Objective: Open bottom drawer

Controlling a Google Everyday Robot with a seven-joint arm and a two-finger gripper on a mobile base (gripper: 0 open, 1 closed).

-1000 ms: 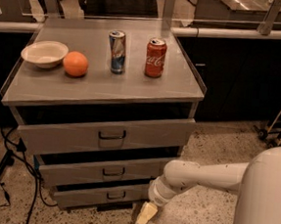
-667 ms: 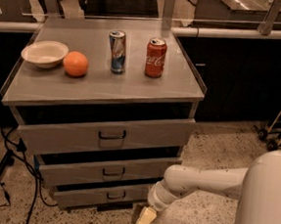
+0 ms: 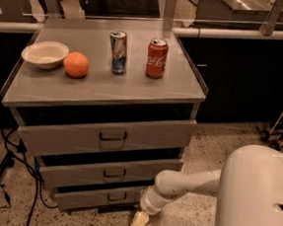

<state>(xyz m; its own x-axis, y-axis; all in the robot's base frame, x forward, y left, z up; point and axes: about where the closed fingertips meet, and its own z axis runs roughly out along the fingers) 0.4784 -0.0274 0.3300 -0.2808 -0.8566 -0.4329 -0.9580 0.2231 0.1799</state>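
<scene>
The bottom drawer (image 3: 94, 196) is the slimmest grey front, lowest of three in the metal cabinet, with a small dark handle (image 3: 117, 197) at its middle. It stands slightly out from the cabinet, like the two above it. My gripper (image 3: 138, 224) hangs near the floor just below and to the left of this drawer's right end, at the tip of my white arm (image 3: 184, 185). It is to the right of the handle and holds nothing that I can see.
On the cabinet top (image 3: 134, 87) stand a white bowl (image 3: 44, 53), an orange (image 3: 76, 64), a blue can (image 3: 118, 51) and a red cola can (image 3: 156, 58). Cables (image 3: 7, 172) lie on the floor at the left. A dark counter (image 3: 244, 74) stands behind on the right.
My arm and gripper have drifted slightly, staying low by the bottom drawer's right end. The drawers have not moved.
</scene>
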